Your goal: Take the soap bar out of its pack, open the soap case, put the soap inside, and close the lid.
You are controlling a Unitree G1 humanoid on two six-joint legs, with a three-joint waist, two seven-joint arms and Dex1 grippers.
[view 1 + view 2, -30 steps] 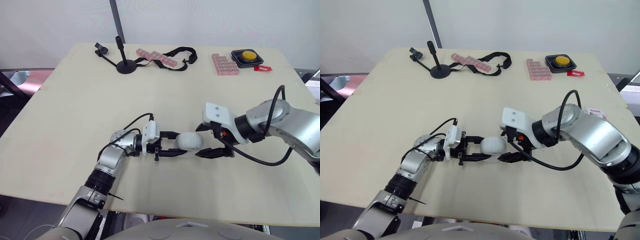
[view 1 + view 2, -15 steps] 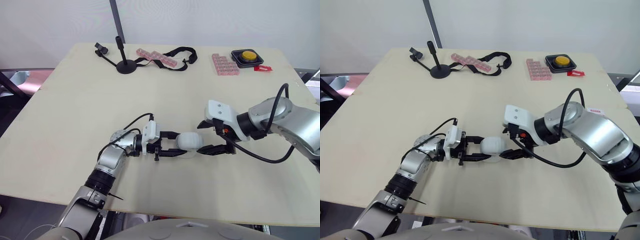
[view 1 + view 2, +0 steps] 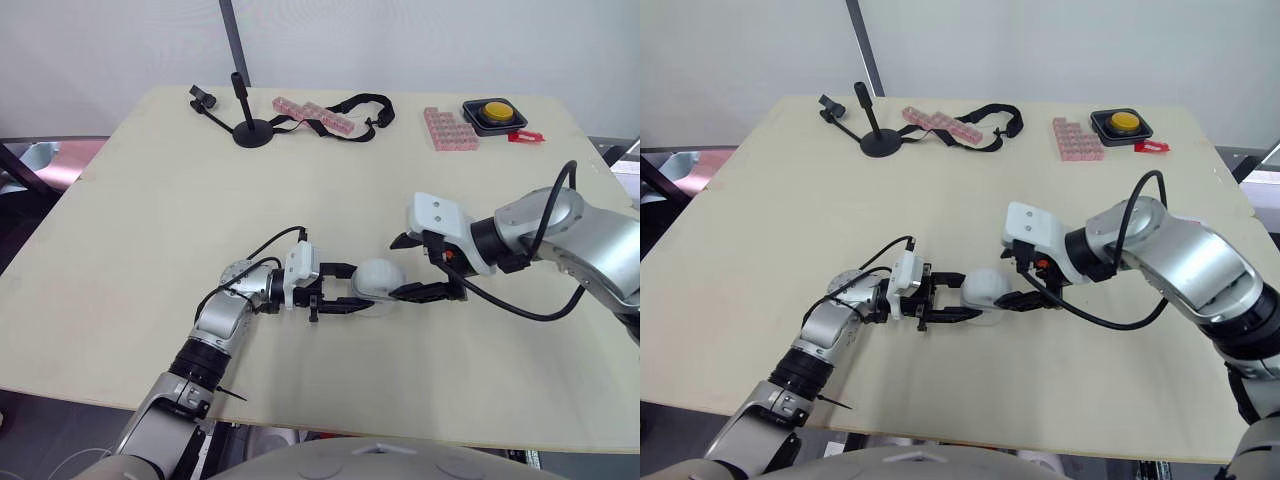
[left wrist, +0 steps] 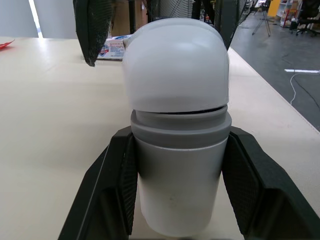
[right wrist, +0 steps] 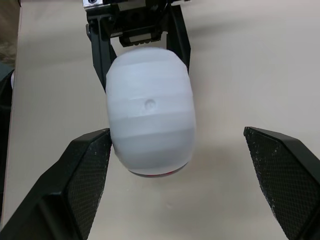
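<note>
A white soap case [image 3: 378,280] with a domed lid over a grey base is held upright at the table's middle. My left gripper [image 3: 350,288] is shut on the grey base [image 4: 177,150], one finger [image 4: 112,195] pressed to each side. My right gripper [image 3: 410,267] is open, its two fingers straddling the lid end from the right. In the right wrist view one pad [image 5: 90,165] sits close beside the lid [image 5: 150,120], while the other [image 5: 280,170] stands well apart. A thin seam shows between lid and base. A small soap pack [image 3: 1193,222] lies near the table's right edge.
At the back stand a black stand [image 3: 250,130], a black strap [image 3: 360,105], two pink trays [image 3: 312,113] [image 3: 450,128], a yellow button [image 3: 495,112] and a red piece [image 3: 527,136]. Bare tabletop [image 3: 150,230] surrounds the case.
My right gripper has shifted toward the table's back and slightly up, so its open fingers now flank the case's lid end. The left gripper and the case have stayed put.
</note>
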